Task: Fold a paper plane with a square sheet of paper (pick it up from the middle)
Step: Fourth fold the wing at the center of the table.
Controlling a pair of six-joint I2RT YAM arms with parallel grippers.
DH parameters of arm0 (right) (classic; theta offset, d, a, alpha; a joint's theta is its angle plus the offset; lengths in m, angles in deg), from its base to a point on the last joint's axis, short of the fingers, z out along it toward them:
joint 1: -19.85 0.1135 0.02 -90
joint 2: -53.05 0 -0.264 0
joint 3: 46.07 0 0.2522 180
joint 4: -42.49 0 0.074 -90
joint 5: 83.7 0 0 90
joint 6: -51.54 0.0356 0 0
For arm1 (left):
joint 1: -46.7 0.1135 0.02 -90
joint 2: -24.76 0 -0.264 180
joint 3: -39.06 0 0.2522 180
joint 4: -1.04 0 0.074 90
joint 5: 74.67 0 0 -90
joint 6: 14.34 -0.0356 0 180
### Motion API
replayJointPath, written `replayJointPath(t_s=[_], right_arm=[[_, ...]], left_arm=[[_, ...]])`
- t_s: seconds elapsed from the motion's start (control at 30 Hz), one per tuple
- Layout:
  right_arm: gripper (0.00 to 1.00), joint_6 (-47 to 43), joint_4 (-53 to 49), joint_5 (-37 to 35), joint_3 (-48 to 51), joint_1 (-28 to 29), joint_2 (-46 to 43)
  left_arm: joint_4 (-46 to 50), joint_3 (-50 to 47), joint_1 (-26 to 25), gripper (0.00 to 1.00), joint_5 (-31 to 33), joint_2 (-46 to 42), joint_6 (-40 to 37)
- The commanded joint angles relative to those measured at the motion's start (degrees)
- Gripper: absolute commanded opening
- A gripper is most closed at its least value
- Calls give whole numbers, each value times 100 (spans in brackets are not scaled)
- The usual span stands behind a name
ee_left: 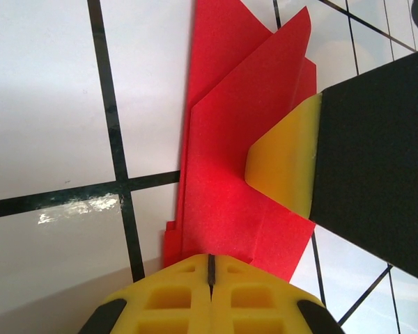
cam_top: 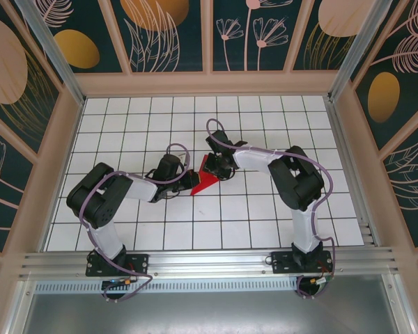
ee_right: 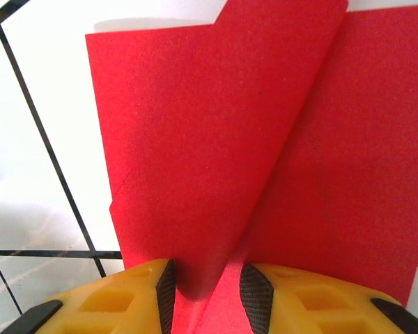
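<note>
The square sheet of paper (cam_top: 206,183) is bright red and folded into a layered, pointed shape on the white grid table (cam_top: 265,118), near its middle. My left gripper (cam_top: 190,180) is shut. In the left wrist view its fingertips (ee_left: 210,268) meet at the near edge of the paper (ee_left: 223,174), which lies in layered folds beyond them. My right gripper (cam_top: 219,167) comes from the right side. In the right wrist view its jaws (ee_right: 205,292) close on a raised, curled fold of the paper (ee_right: 195,139). One of its yellow fingers (ee_left: 282,160) lies against a lifted flap.
Both arms reach in toward the table's middle, their wrists close together over the paper. A raised wooden frame (cam_top: 70,139) borders the table on the left, back and right. A metal rail (cam_top: 209,263) with the arm bases runs along the near edge.
</note>
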Motion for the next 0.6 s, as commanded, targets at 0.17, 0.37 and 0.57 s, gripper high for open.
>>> replayJointPath(t_s=[0.17,0.37,0.57], right_arm=[[40,-367,-305,-228,245,-127,175],[40,-748,488,38,378,-226,-830],[29,-983,1181,656,797,-239,-1301]], left_arm=[[902,120,-16,0,564,314,-319],[1093,106,-16,0,707,446,-407],[1187,89,-21,0,794,494,-398]])
